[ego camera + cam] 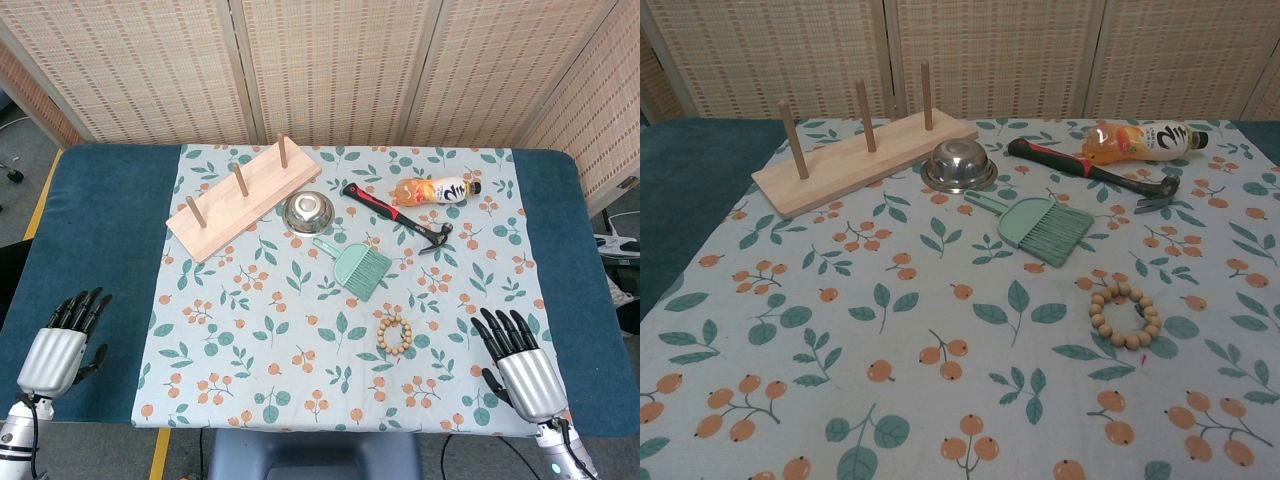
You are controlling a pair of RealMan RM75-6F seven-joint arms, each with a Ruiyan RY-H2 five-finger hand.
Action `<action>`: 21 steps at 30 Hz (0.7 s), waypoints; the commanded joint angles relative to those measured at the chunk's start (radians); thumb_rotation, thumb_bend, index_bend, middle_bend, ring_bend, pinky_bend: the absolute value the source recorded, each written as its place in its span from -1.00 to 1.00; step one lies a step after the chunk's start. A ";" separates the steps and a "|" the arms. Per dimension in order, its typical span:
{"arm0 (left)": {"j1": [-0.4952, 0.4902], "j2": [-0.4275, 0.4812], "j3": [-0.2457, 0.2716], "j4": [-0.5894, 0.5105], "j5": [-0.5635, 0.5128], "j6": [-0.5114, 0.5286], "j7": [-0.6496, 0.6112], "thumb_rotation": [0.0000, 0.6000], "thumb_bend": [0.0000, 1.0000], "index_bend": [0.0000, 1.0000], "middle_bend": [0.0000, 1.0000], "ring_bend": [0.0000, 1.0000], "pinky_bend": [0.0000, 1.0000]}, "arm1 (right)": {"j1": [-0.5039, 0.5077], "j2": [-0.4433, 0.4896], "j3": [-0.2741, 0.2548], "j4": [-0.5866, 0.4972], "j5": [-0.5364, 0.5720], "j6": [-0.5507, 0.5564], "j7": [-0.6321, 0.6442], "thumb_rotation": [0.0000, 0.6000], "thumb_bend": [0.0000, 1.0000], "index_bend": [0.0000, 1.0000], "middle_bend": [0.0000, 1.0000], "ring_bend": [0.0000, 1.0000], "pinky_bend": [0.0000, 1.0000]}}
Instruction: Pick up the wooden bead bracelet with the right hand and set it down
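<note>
Both hands rest empty, fingers spread: left hand [62, 343] at the surface's front-left corner, right hand [519, 364] front-right, near the wooden bead bracelet [395, 335]

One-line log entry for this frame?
phase: pre-grasp | bracelet: flat on cloth, untouched | right hand: open, beside it | left hand: open, idle

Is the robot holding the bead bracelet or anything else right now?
No, nothing is held. The wooden bead bracelet lies on the cloth by itself. The right hand and left hand both rest open near the table's front edge.
</note>
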 commanded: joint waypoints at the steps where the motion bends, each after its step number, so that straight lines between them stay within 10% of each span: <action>1: 0.000 0.000 0.001 -0.002 0.004 0.001 0.001 1.00 -0.08 -1.00 -1.00 -1.00 -0.71 | 0.002 -0.003 -0.003 0.004 -0.005 -0.002 -0.002 1.00 -0.48 -1.00 -1.00 -1.00 -1.00; 11: -0.003 0.008 -0.002 -0.004 0.005 0.000 -0.027 1.00 -0.08 -1.00 -1.00 -1.00 -0.71 | 0.105 -0.024 -0.010 -0.001 -0.088 -0.155 -0.170 1.00 -0.48 -1.00 -0.95 -1.00 -1.00; 21: 0.006 0.022 0.003 -0.011 0.017 0.020 -0.043 1.00 -0.08 -1.00 -1.00 -1.00 -0.71 | 0.252 -0.118 0.065 0.017 0.073 -0.460 -0.346 1.00 -0.48 -0.71 -0.65 -1.00 -1.00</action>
